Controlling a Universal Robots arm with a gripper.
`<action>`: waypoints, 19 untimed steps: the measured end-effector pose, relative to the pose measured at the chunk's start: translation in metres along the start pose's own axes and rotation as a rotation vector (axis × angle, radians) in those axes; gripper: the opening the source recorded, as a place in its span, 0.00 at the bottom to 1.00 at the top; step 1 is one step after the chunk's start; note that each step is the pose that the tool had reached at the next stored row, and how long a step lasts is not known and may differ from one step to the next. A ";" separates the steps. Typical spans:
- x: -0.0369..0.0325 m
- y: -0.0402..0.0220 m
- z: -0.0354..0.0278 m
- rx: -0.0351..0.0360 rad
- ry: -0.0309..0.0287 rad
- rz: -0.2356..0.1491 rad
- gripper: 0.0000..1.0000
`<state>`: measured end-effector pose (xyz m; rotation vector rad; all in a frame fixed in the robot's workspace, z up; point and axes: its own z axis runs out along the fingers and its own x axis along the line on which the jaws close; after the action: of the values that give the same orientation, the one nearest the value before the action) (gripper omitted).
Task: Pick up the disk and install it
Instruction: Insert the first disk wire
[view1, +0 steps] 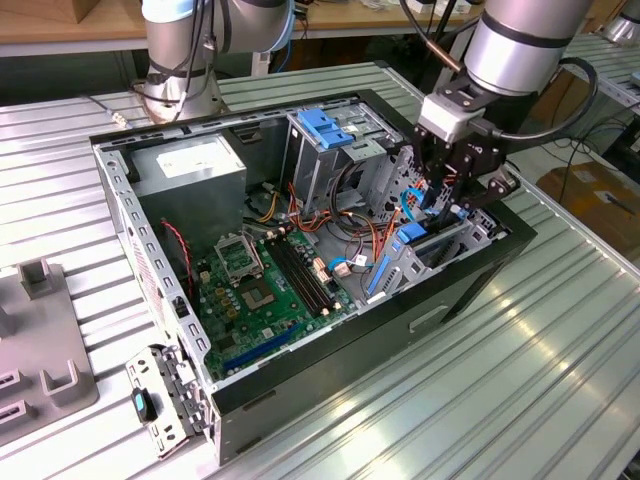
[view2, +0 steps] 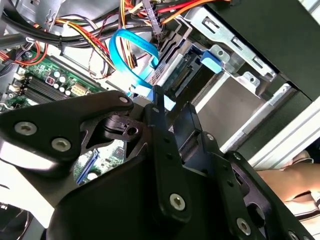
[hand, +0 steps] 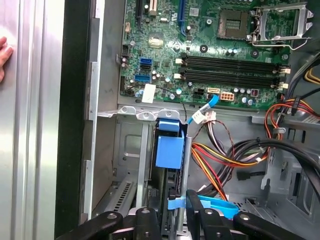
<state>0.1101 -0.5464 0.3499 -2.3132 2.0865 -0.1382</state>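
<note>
The disk (hand: 169, 150) stands on edge in the metal bay at the front of the open computer case (view1: 470, 275). Its blue carrier tab (view2: 210, 60) sits at its top end, by my fingers. In the exterior view the disk (view1: 408, 245) shows as a blue strip in that bay, at the exterior view's right. My gripper (view1: 445, 205) reaches down into the case over it. In both wrist views the two black fingers (hand: 146, 220) sit part open just over the disk's near end, so the gripper (hand: 172, 216) is not shut on the disk. The gripper (view2: 172, 107) hides most of the disk's body.
A curved blue cable (view2: 130, 55) and bundled wires (hand: 225, 155) lie right beside the bay. The motherboard (hand: 225, 55) fills the case floor. A tall drive cage with a blue bracket (view1: 325, 125) stands behind. A person's hand (hand: 4, 55) rests on the table outside the case.
</note>
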 end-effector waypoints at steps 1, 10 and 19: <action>0.0001 -0.0003 -0.0026 0.0000 0.0001 0.000 0.35; 0.0005 -0.0010 -0.0086 0.0000 0.0001 0.000 0.35; 0.0008 -0.0043 -0.0084 -0.0140 -0.0013 -0.001 0.35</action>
<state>0.1137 -0.5464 0.3587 -2.3212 2.0930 -0.1224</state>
